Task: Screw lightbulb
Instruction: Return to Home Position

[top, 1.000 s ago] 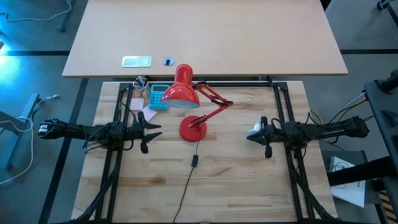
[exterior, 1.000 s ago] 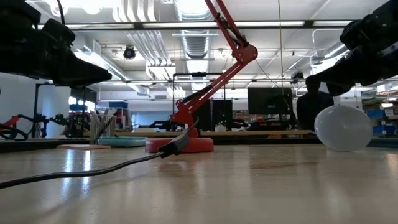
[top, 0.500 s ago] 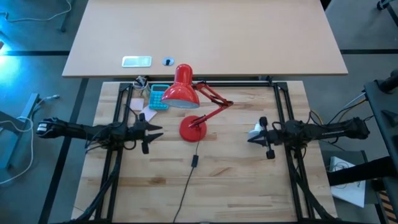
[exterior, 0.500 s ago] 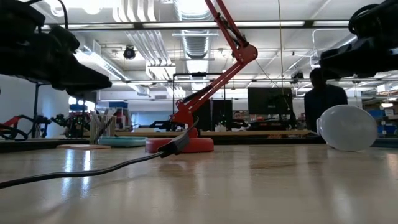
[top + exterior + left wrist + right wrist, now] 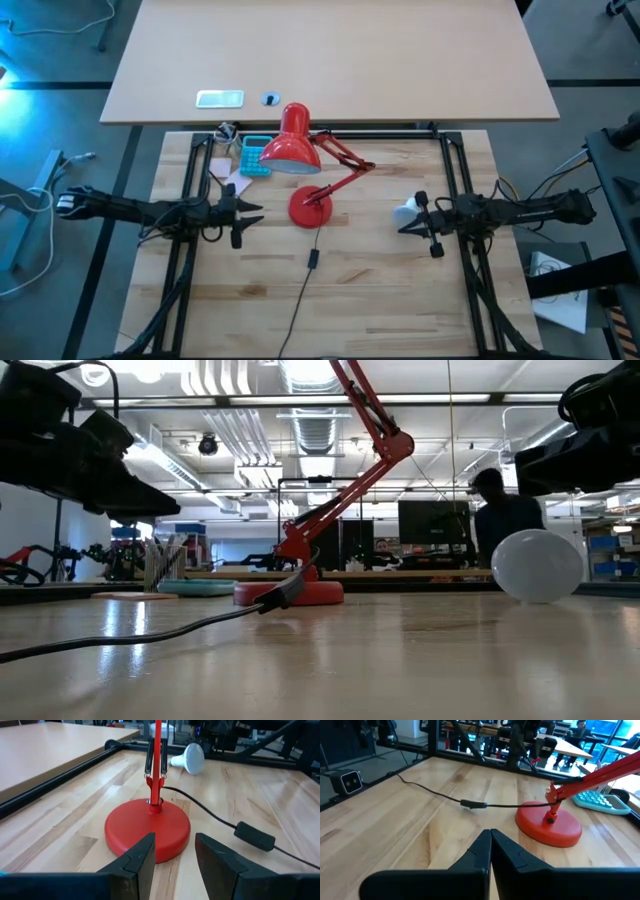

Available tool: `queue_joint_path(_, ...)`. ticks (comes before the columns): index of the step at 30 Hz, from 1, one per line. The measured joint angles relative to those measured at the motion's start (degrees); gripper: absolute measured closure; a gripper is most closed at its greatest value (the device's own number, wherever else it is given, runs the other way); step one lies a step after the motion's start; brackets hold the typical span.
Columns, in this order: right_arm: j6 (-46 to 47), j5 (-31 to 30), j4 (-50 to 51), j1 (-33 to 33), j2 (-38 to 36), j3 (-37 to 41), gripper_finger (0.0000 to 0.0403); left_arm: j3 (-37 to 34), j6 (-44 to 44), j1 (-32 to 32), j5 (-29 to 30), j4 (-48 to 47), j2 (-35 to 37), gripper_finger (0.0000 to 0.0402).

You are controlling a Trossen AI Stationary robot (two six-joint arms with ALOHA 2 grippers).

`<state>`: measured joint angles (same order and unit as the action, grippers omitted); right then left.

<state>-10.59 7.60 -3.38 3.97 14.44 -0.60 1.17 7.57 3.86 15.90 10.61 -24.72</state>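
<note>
Drawn back, the right pincer (image 5: 490, 835), clenched empty, leaves the lightbulb (image 5: 540, 565) just beside its tips.

The wood table (image 5: 380, 300) carries a red lamp (image 5: 311, 208) on its round base, the cord (image 5: 312, 259), a bulb (image 5: 407, 211) (lying on its side) and a calculator (image 5: 254, 158).

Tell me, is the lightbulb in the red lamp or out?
Out. The lightbulb lies on its side on the wooden table, well apart from the red lamp.

Bright ceiling lights (image 5: 300, 400), tabletop (image 5: 420, 650) glare
</note>
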Motion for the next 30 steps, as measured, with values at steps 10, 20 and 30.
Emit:
queue_joint_path(10, 0.04, -0.03, -0.02, 0.0, -0.02, 0.0, 0.0401, 0.09, 0.0, 0.0, 0.0, 0.04, -3.39, 0.0271)
queue_joint_path(20, 0.05, -0.05, -0.04, 0.0, -0.02, 0.0, 0.0401, 0.14, 0.01, 0.0, 0.01, 0.01, -6.26, 0.0271)
queue_joint_path(30, 0.07, -0.07, -0.04, 0.0, -0.02, 0.0, 0.0401, 0.17, 0.02, 0.0, 0.0, 0.03, -8.79, 0.0271)
